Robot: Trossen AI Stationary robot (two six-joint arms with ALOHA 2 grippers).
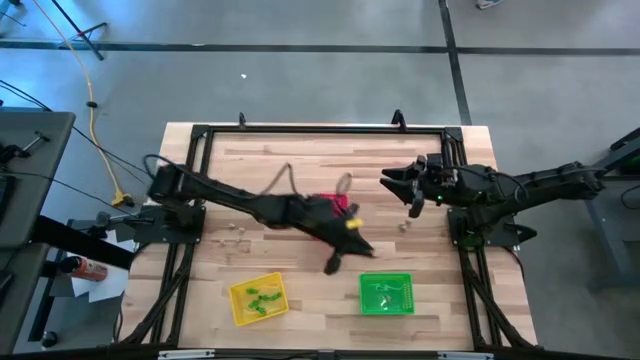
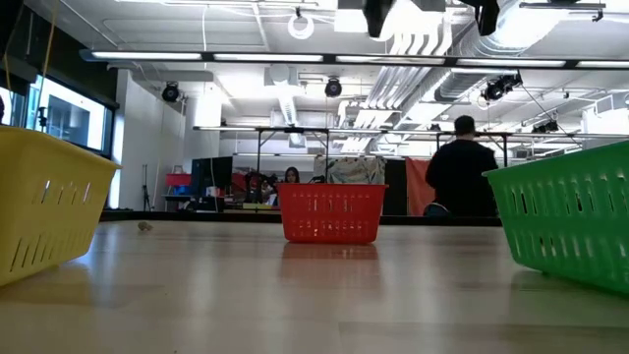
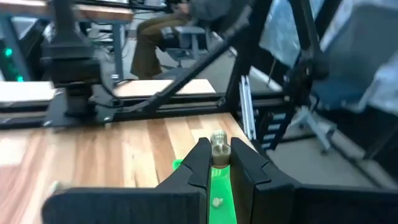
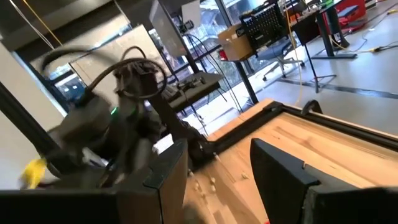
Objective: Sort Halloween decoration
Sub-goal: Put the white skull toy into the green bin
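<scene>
Your left arm reaches across the middle of the table (image 1: 300, 160), passing over the pink-red basket (image 2: 332, 213). Its left end effector (image 3: 219, 163) sits near the green basket (image 1: 386, 293), just short of it. The two fingers are closed tight on a small pale trinket (image 3: 218, 144), pinched at the very tips, with the green basket's rim showing just below and beyond them in the wrist view.

Your right arm waits at the table's right side, well apart. The right end effector (image 4: 214, 168) stands open with nothing between its fingers.

The step in hand looks like carrying one pale piece to a basket. The yellow basket (image 1: 258, 299) already holds a few green pieces, and the green basket seems to hold a few bits too. More tiny trinkets (image 1: 236, 229) lie loose on the wood near the left arm.

Next, you would need to bring the pinched piece squarely over the chosen basket before opening the fingers. Which basket suits pale pieces cannot be told.
</scene>
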